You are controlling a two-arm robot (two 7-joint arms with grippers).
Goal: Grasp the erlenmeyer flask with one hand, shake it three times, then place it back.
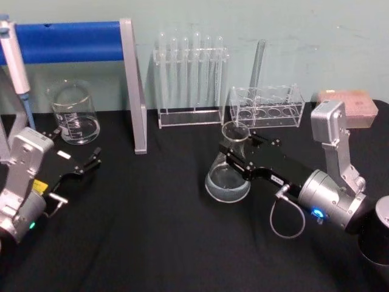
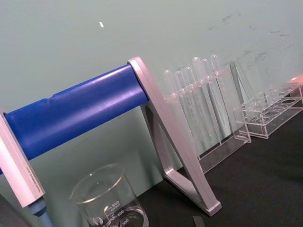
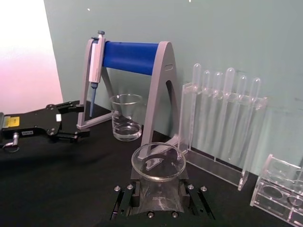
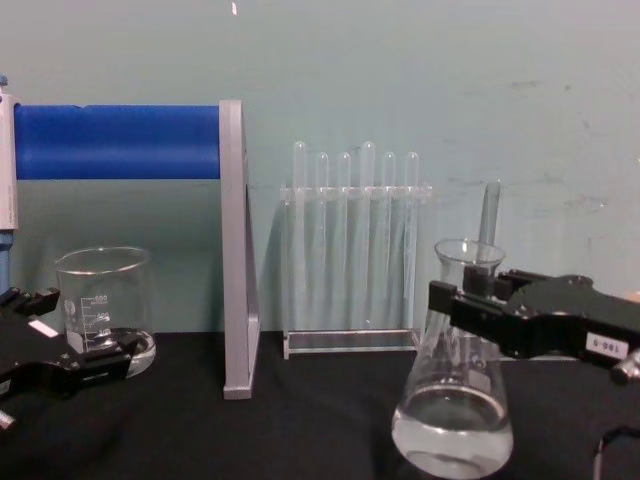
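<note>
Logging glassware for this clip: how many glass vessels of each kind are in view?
Erlenmeyer flask, held in the right pincer: 1
Beaker, near the idle left pincer: 1
Test tubes: 7 (6 in the tall rack, 1 in the low rack)
Total: 9

Right tool (image 1: 236, 159) forward, jaws clamped; left tool (image 1: 78, 147) low at left, jaws apart.

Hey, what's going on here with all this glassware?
The robot's right gripper is closed around the neck of the erlenmeyer flask, which holds some clear liquid and is upright, on or just above the black table. The left gripper sits open and idle near the beaker.
</note>
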